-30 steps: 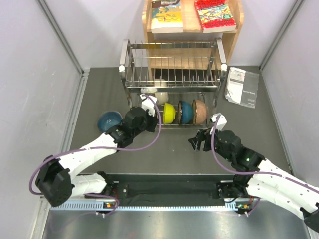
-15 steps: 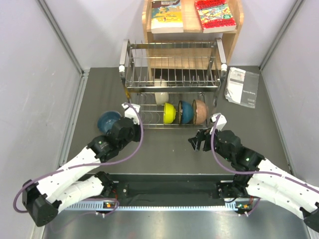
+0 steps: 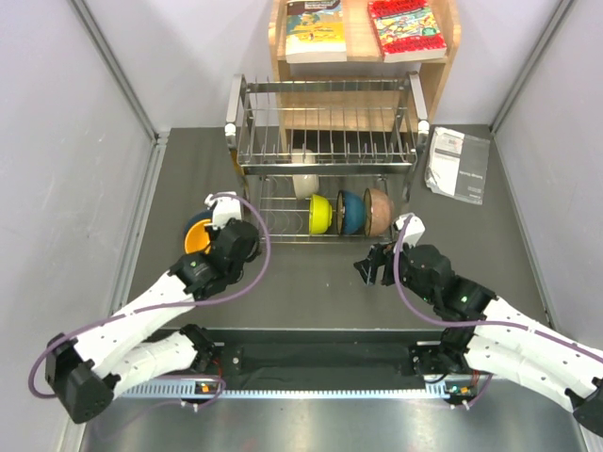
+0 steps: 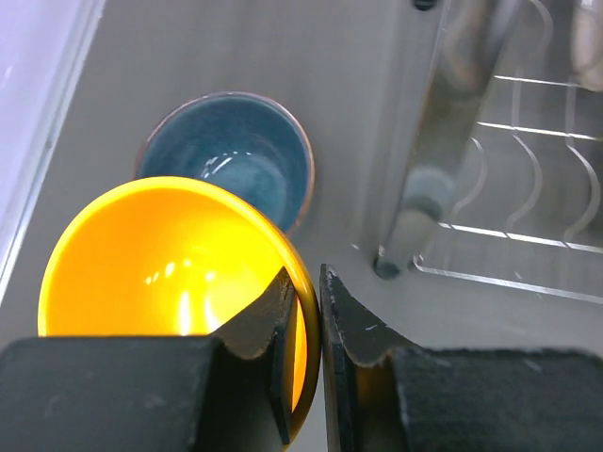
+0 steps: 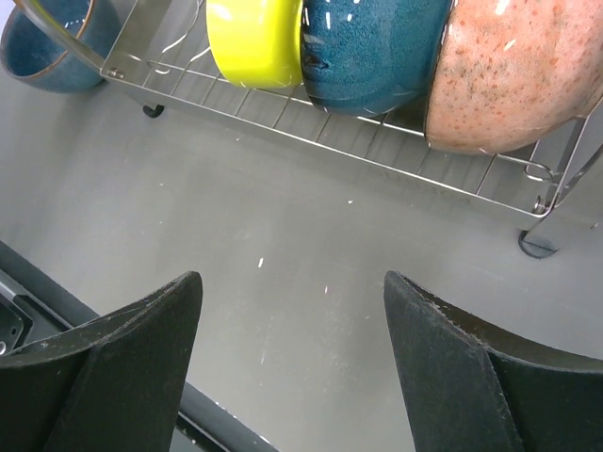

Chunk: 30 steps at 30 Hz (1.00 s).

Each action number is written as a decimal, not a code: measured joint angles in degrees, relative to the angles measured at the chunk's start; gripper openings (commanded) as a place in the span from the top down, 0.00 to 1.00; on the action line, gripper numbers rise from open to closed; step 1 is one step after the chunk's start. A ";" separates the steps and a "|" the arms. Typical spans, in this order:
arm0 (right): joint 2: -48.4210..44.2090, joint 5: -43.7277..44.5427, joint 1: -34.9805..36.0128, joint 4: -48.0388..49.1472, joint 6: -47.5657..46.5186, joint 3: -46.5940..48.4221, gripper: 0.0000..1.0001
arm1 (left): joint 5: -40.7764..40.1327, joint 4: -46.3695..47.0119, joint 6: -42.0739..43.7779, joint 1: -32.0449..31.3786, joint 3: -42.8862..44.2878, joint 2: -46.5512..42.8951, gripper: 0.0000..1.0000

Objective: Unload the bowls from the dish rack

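My left gripper [image 4: 303,311] is shut on the rim of the orange bowl [image 4: 170,264] and holds it just above the light blue bowl [image 4: 231,155] on the table, left of the dish rack [image 3: 325,151]. In the top view the orange bowl [image 3: 196,240] overlaps the blue one [image 3: 198,224]. The rack's lower tier holds a lime-yellow bowl [image 3: 320,214], a teal-blue bowl [image 3: 351,212], a pinkish-tan bowl [image 3: 379,211] and a cream-white bowl [image 3: 304,174] behind. My right gripper [image 5: 292,311] is open and empty over bare table in front of the rack.
A wooden shelf [image 3: 363,47] with books stands behind the rack. A paper leaflet [image 3: 459,163] lies at the right. The rack's left leg [image 4: 405,221] stands close to the right of the blue bowl. Grey walls close both sides.
My left gripper has drawn back from the rack to the left with the orange bowl and now holds it over the light blue bowl. The right arm has barely moved.
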 measured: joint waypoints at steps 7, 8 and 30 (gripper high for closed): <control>-0.13 0.04 0.00 -1.25 -1.33 2.45 0.22 | 1.66 7.13 2.49 11.54 0.20 2.95 1.00; -0.15 0.04 0.00 -1.38 -1.44 2.73 0.22 | 3.28 8.76 3.19 15.96 0.20 3.02 1.00; 1.81 -0.15 -0.11 -2.05 -2.27 3.32 0.22 | 19.10 19.37 6.05 26.93 2.27 22.53 1.00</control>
